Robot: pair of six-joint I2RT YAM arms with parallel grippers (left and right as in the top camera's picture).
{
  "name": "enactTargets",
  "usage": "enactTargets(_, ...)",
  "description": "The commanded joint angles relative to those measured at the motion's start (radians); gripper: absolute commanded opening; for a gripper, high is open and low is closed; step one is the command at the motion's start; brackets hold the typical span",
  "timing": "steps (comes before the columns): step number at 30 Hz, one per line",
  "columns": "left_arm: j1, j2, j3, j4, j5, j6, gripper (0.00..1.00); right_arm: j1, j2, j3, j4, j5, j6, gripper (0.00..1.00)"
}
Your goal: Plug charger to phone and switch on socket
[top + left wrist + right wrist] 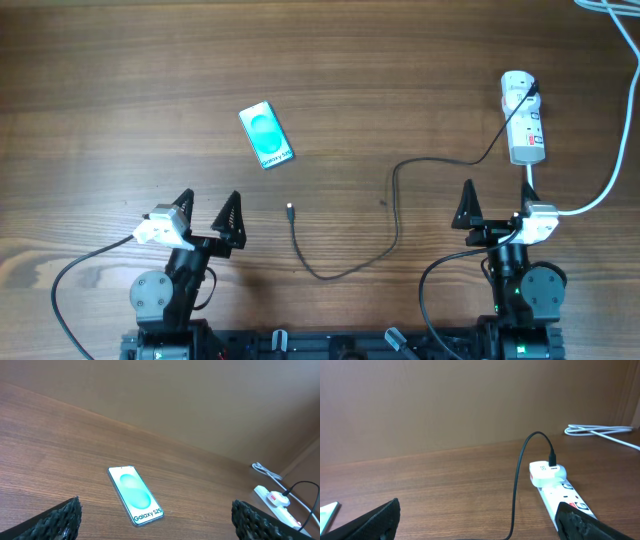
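The table (120,60) is brown wood with long dark lines in it. At the near edge are the 2 arms. The left gripper (209,197) is near and left. Its 2 black fingers are spread as wide as they go, with nothing between them. The right gripper (497,200) is near and right, spread wide too and holding nothing.

Between the 2 arms the charger (396,200) lies loose on the wood. Its small silvery tip (289,209) is near the middle, just right of the left gripper and not touching it. From the tip the thin black cable dips toward the near edge, curves right, then goes far and right to the socket.

Farther off, left of the middle, the phone (266,136) lies flat and tilted, well apart from the tip. Its screen is blue-green with a round shape. The left wrist view shows the words "Galaxy S25" (147,516) at its near end.

The socket (523,118) is far right, a long white strip with small red marks. The charger's black plug sits in a white block (547,472) at its far end. A white lead (610,180) leaves its near end, passes the right gripper and bends up the right side to the far corner. Behind the table is a plain brown wall (445,400)
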Motion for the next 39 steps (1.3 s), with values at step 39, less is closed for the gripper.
enactTargets(39,-0.008,0.162,0.395,0.323,-0.064,-0.179,1.0,0.004,0.001,-0.001,0.005,-0.013,-0.01,1.0)
